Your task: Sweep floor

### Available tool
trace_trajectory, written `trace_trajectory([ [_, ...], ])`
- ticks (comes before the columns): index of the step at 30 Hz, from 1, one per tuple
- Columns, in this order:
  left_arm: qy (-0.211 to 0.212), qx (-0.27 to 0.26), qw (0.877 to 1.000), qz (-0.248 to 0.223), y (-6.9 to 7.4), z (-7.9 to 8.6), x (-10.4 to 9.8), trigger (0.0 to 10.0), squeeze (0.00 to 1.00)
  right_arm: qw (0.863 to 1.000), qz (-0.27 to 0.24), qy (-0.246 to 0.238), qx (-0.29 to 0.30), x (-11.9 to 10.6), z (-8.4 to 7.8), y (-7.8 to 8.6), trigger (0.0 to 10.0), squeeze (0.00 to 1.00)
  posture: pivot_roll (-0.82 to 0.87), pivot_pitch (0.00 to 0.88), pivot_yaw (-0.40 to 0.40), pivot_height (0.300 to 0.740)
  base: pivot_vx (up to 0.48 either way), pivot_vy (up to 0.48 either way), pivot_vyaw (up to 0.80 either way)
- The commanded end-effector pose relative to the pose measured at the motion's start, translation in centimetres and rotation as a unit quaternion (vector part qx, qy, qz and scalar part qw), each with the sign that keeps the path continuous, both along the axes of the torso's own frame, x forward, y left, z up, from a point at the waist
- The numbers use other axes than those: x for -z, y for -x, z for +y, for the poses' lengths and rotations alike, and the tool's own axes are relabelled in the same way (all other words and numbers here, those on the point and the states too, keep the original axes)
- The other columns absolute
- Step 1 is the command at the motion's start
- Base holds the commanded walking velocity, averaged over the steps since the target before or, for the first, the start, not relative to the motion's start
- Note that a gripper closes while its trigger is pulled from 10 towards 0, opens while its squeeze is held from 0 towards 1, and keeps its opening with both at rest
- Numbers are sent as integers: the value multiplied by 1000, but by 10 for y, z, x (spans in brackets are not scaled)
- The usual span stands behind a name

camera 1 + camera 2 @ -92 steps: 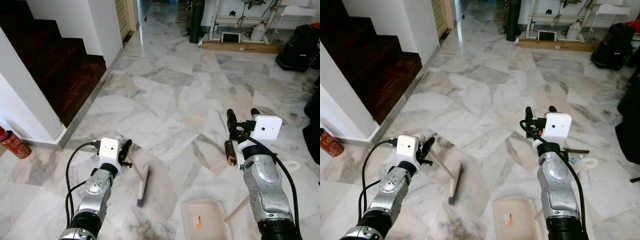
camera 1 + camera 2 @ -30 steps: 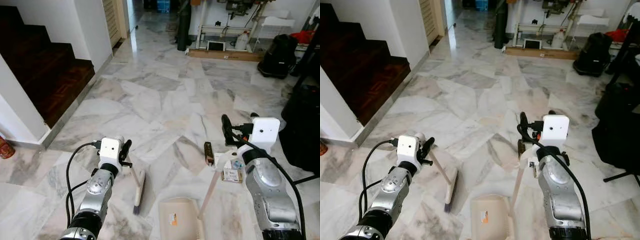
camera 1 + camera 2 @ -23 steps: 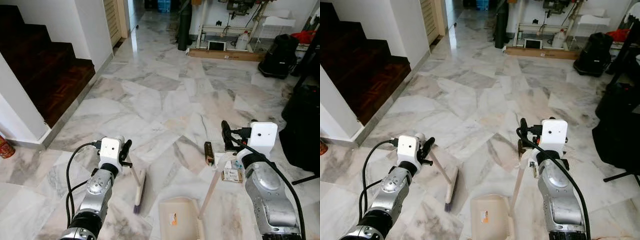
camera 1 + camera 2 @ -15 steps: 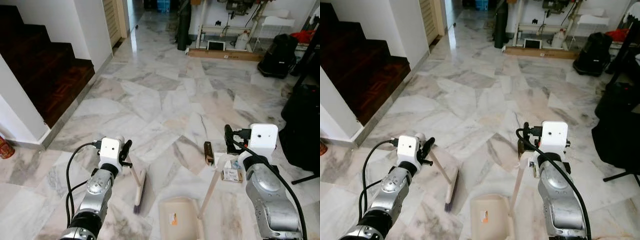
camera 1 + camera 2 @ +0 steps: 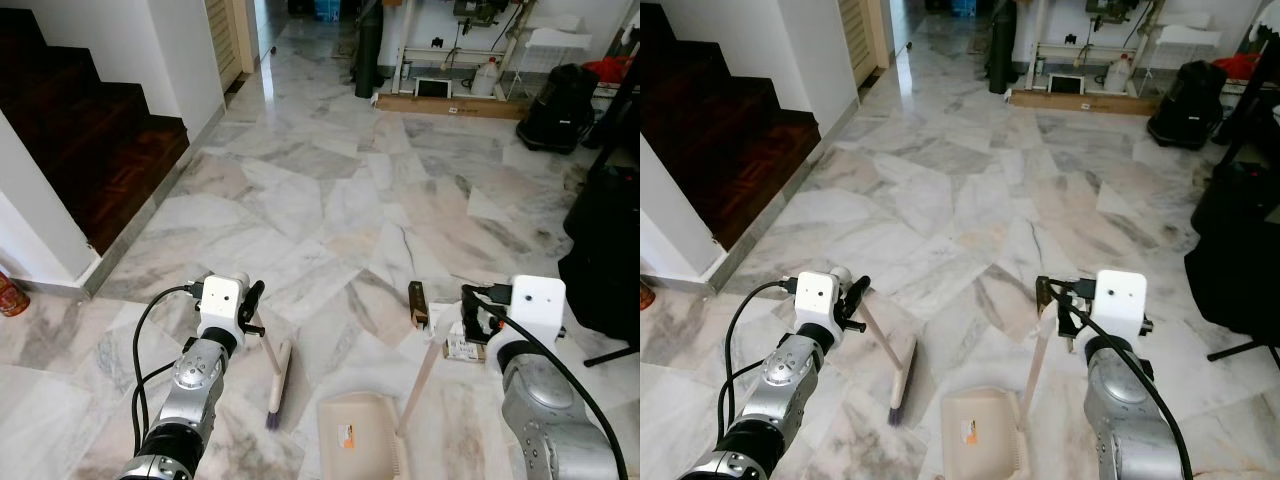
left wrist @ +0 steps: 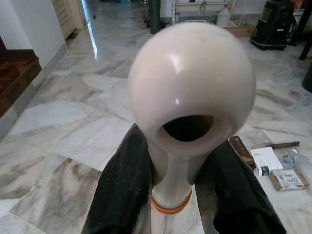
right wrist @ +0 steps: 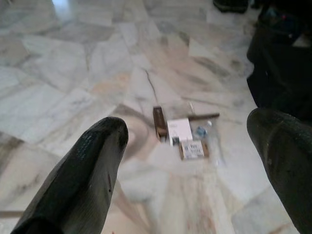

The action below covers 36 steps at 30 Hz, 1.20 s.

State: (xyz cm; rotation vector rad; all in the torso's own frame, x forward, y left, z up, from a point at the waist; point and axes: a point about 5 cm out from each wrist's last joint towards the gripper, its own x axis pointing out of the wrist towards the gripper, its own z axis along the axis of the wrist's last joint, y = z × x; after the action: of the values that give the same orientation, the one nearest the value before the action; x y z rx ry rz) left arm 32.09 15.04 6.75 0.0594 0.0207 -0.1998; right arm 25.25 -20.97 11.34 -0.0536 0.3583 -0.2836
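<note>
Left gripper (image 6: 178, 190) clamped on the broom (image 5: 276, 375), right gripper (image 7: 190, 161) spread wide above floor litter.

On the marble floor (image 5: 330, 200), broom head down just left of the cream dustpan (image 5: 358, 438), handle slanting up into the left fingers (image 6: 122, 195), which press both sides of the shaft below its rounded, holed end. Dustpan handle (image 5: 424, 366) leaning up toward the right arm, not gripped. Beyond the right fingers (image 7: 80, 170), well apart with nothing between them: a small white box (image 7: 178, 130), a brown card packet (image 7: 193, 149), a dark flat strip (image 7: 159, 123) and a thin stick, clustered just beside one another. Dark stairs (image 5: 90, 130) at left; black bags (image 5: 560, 95) at right.
</note>
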Motion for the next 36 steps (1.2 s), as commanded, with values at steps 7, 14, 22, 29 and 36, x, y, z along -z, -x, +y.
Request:
trace_trajectory([
  [7,-10,7,1000,-14,-4,-2,-7,10000,0,999,24,-36,-24,15,9,3,10000,0,-194,68,10,740,0,0,0],
  [14,-11,8,1000,-16,-4,-3,-7,10000,0,997,4,-41,-62,19,16,4,10000,0,-191,68,9,740,0,0,0],
  [22,-11,11,1000,-17,-4,-4,-7,10000,0,997,19,-28,-70,29,12,10,10000,0,-197,70,11,740,0,0,0],
  [29,-11,12,1000,-18,-4,-5,-8,10000,0,995,26,-29,-96,45,18,13,10000,0,-197,70,11,740,0,0,0],
  [36,-12,10,1000,-19,-5,-4,-8,10000,0,991,3,-24,-133,51,24,14,10000,0,-189,71,11,740,0,0,0],
])
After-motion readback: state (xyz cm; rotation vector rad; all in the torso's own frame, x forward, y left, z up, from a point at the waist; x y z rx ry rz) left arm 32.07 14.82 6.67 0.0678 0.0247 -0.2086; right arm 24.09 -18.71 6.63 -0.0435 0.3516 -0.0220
